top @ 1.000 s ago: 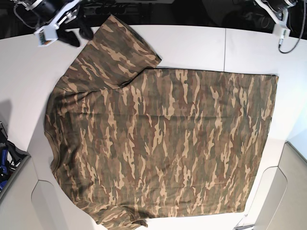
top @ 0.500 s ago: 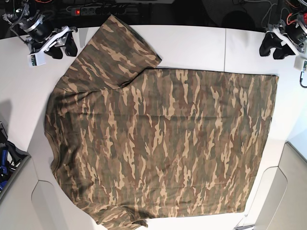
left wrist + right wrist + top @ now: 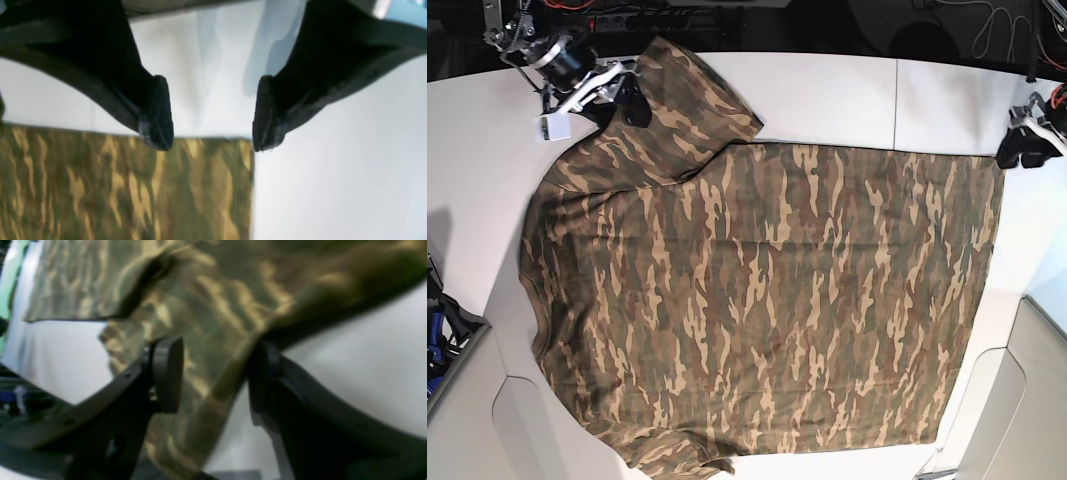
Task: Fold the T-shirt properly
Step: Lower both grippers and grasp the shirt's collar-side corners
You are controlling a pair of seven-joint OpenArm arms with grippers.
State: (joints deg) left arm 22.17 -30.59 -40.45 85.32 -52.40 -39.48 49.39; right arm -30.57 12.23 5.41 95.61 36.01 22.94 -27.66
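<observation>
The camouflage T-shirt (image 3: 767, 300) lies spread flat on the white table (image 3: 827, 90), collar side to the left and hem to the right. My right gripper (image 3: 630, 100) is at the upper sleeve. In the right wrist view it (image 3: 213, 376) is open, with the sleeve edge (image 3: 230, 350) lying between its fingers. My left gripper (image 3: 1014, 152) is at the far hem corner. In the left wrist view it (image 3: 211, 133) is open just above that corner (image 3: 233, 156), holding nothing.
A seam (image 3: 896, 100) runs across the table near the right side. A dark bin with blue items (image 3: 439, 340) stands at the left edge. A power strip (image 3: 627, 18) lies behind the table. The near sleeve (image 3: 677, 455) reaches the table's front edge.
My right gripper has moved down and onto the upper sleeve edge. My left gripper has moved down and right to the far hem corner. The shirt has not moved.
</observation>
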